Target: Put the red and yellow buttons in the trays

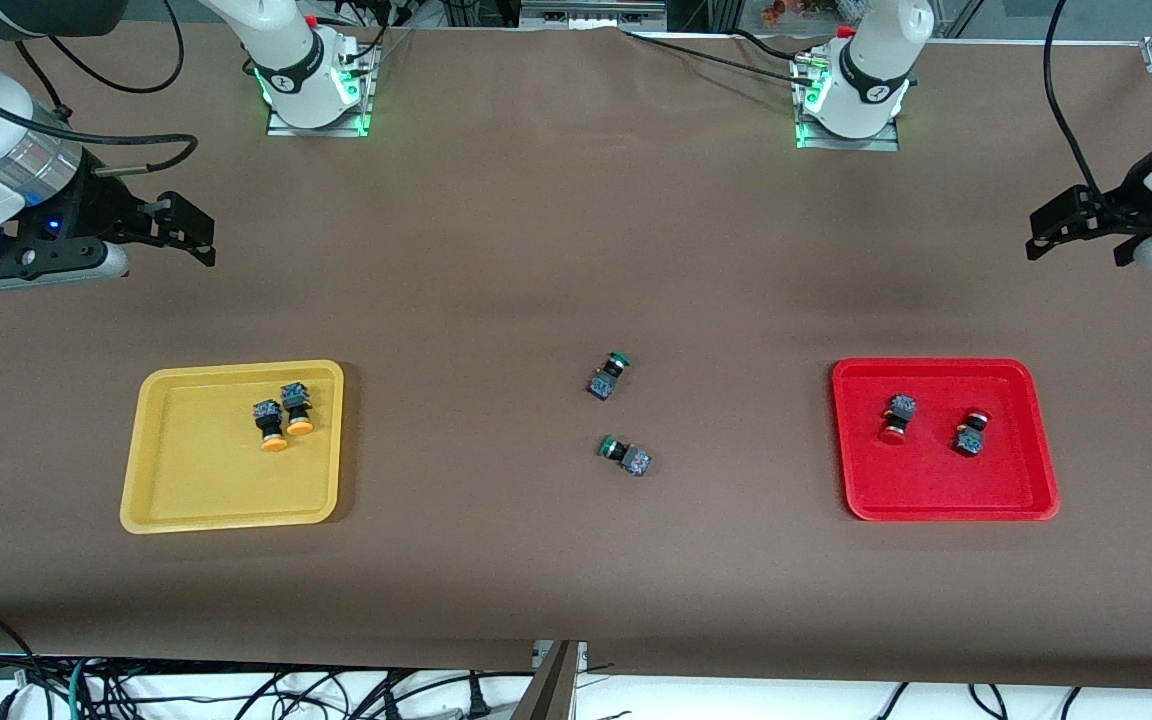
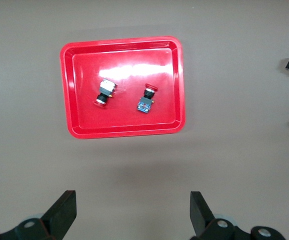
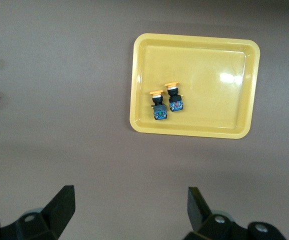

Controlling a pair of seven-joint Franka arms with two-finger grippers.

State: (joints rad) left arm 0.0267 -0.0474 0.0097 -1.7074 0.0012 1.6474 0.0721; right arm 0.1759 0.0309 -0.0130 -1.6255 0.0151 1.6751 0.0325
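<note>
Looking down, I see both yellow buttons (image 1: pixel 281 414) lying side by side in the yellow tray (image 1: pixel 176 500), and both red buttons (image 1: pixel 931 423) a little apart in the red tray (image 1: pixel 946 505). Two green buttons (image 1: pixel 618 415) lie on the brown surface (image 1: pixel 536 250) between the trays; they are not mine to move. My left gripper (image 1: pixel 1076 225) hangs over the surface near the red tray, jaws wide open, holding nothing. My right gripper (image 1: pixel 176 225) hangs near the yellow tray, jaws open and empty too. I think the job looks done. The best thing now is to keep both arms high and away, so nothing gets bumped.
</note>
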